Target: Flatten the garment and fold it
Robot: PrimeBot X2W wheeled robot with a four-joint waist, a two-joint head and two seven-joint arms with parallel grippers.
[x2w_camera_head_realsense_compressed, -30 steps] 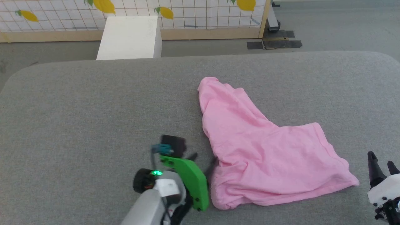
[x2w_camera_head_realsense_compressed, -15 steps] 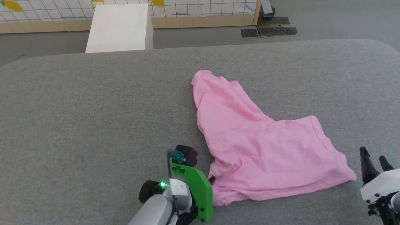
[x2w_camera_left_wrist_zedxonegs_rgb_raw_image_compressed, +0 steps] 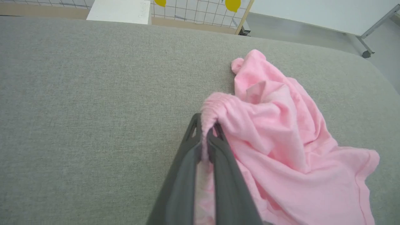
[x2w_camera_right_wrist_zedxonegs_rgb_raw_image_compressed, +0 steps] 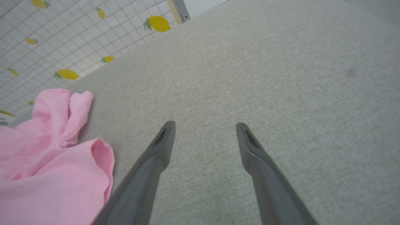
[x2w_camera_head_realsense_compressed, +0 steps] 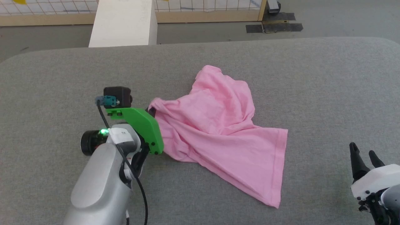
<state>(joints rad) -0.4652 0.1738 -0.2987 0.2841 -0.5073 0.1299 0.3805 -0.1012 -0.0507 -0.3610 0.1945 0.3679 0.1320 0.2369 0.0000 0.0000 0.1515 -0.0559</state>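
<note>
**Operator:** What has my left gripper (x2w_camera_left_wrist_zedxonegs_rgb_raw_image_compressed: 204, 125) got?

**Spotter:** It is clamped on the gathered edge of the garment (x2w_camera_head_realsense_compressed: 218, 131). Your left wrist view shows pink cloth pinched between the two fingers, with a ruffled lump bulging just past their tips. The rest falls away to that claw's right and sags onto the grey padded table (x2w_camera_head_realsense_compressed: 62, 78).

**Operator:** How will it handle?

**Spotter:** I judge it light, thin and limp. Expect it to drape, bunch and drag on the table covering rather than hold a shape. The gathered edge you hold looks like the firmest purchase. To spread it, you would want a second hold on the hemmed edge farthest from this claw.

**Operator:** And the right?

**Spotter:** Your right gripper (x2w_camera_right_wrist_zedxonegs_rgb_raw_image_compressed: 204, 131) stands wide open and empty over bare table. The garment's nearest folds lie to its left, apart from the fingers.

**Operator:** Which view do I trust?

**Spotter:** The wrist view proves the pinch. The head view hides the pinch behind the green bracket (x2w_camera_head_realsense_compressed: 140, 125), but it lays out the whole crumpled shape and the long hem.
</note>
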